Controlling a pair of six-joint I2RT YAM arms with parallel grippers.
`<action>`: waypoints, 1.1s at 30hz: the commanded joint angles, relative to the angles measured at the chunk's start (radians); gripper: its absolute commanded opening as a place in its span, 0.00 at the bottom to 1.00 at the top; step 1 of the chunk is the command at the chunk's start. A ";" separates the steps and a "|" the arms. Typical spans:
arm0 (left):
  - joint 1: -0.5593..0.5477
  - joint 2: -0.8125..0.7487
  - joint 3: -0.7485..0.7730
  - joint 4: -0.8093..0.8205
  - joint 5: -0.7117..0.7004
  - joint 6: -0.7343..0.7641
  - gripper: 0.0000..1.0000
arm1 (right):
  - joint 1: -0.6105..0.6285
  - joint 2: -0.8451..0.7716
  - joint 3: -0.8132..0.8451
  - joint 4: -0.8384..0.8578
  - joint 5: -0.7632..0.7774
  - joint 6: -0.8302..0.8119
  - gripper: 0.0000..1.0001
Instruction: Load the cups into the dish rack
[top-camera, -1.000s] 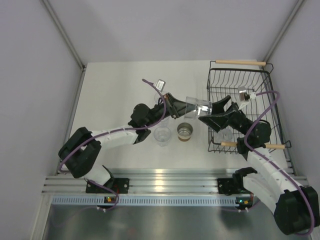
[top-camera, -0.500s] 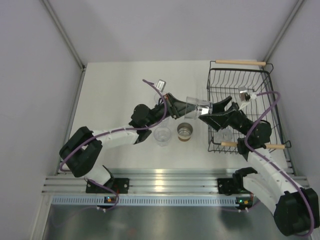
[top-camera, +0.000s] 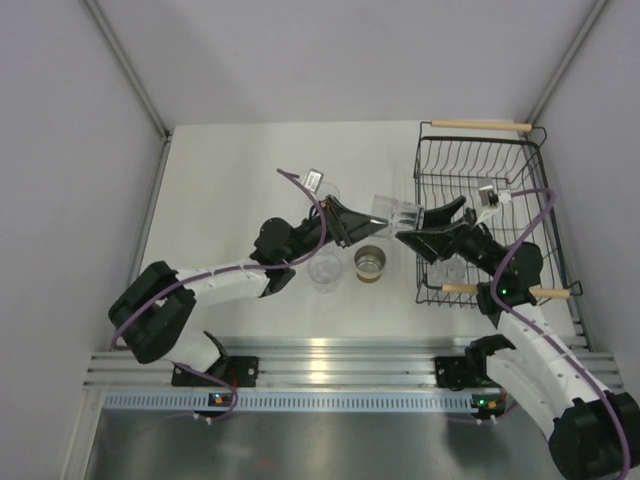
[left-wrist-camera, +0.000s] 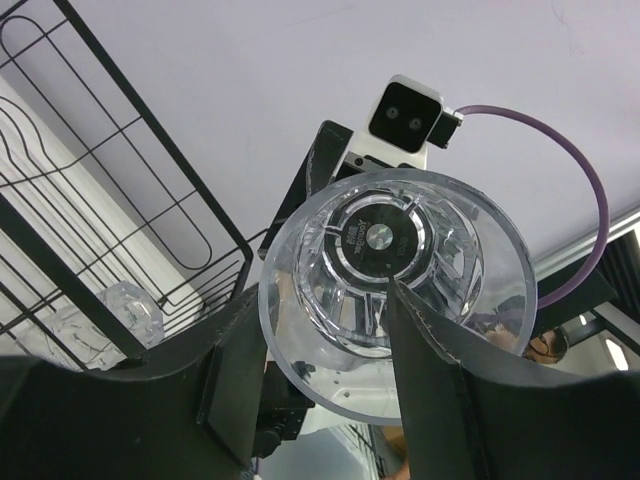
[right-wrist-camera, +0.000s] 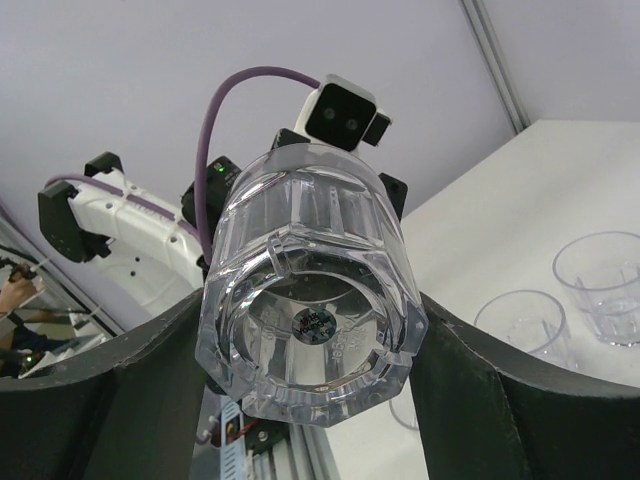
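A clear tumbler (top-camera: 396, 211) hangs on its side in mid-air just left of the dish rack (top-camera: 480, 165). My right gripper (top-camera: 426, 221) is shut on its faceted base (right-wrist-camera: 312, 345), with a finger pressed against each side. My left gripper (top-camera: 371, 223) is at the cup's mouth (left-wrist-camera: 300, 385) and open: one finger (left-wrist-camera: 430, 380) reaches inside the rim, the other (left-wrist-camera: 235, 370) stands outside it. On the table below are another clear tumbler (top-camera: 324, 270) and the silver-and-tan cup (top-camera: 370, 263). Clear tumblers (top-camera: 452, 268) lie in the rack's near end (left-wrist-camera: 128, 306).
The black wire rack has wooden handles at its far end (top-camera: 480, 125) and near end (top-camera: 555, 292). Two more clear tumblers (right-wrist-camera: 520, 325) (right-wrist-camera: 600, 272) show on the white table in the right wrist view. Grey walls close in the table on three sides.
The left arm has swung and drawn slightly back to the left, and its fingers have loosened on the cup's rim. The right gripper keeps the cup's base, nearly unmoved.
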 joint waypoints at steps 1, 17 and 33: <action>-0.003 -0.058 -0.024 0.053 0.004 0.040 0.55 | 0.002 -0.012 0.007 0.018 0.066 -0.052 0.00; 0.107 -0.483 -0.036 -0.642 -0.103 0.398 0.57 | -0.113 -0.050 0.335 -0.570 0.082 -0.348 0.00; 0.587 -0.388 0.430 -1.369 0.184 0.790 0.57 | -0.414 0.174 0.711 -1.369 0.416 -0.707 0.00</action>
